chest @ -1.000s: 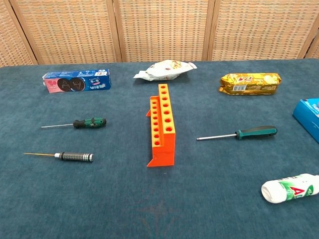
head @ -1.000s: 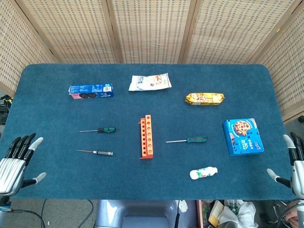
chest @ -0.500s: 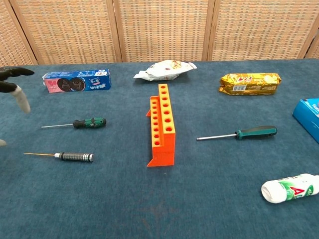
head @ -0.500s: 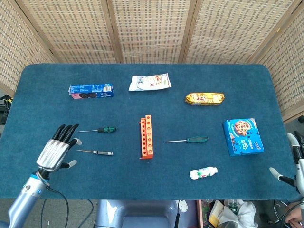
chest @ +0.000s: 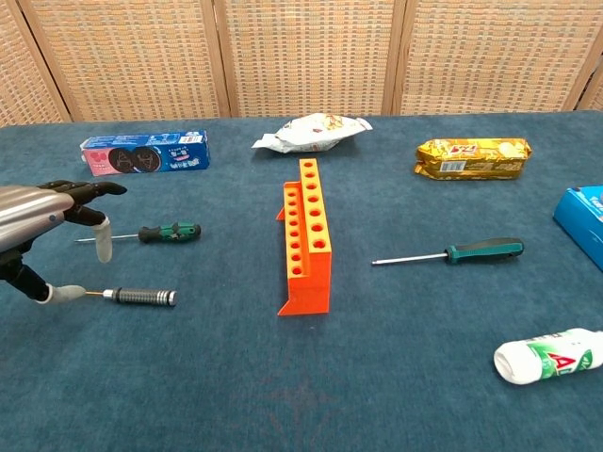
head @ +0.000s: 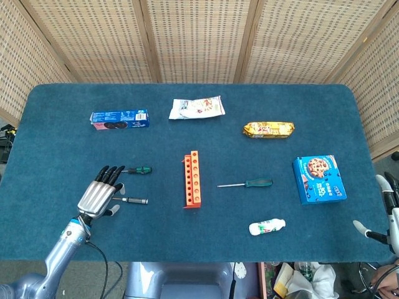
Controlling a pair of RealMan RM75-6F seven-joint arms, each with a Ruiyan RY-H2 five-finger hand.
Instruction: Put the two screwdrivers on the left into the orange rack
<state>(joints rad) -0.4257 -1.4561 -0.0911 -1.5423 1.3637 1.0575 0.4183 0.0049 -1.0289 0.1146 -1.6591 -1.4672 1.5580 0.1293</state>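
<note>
Left of the orange rack lie two screwdrivers: one with a green and black handle and, nearer me, one with a dark metal handle. My left hand hovers open over their thin shafts, fingers spread and holding nothing. My right hand shows only at the head view's right edge, open, off the table's corner.
A third screwdriver with a green handle lies right of the rack. Also on the blue table: an Oreo box, a white snack bag, a gold packet, a blue cookie box and a white bottle.
My left hand has come in from the table's left front edge, rightward and forward, until it is over the two left screwdrivers' shafts. The right hand has barely moved.
</note>
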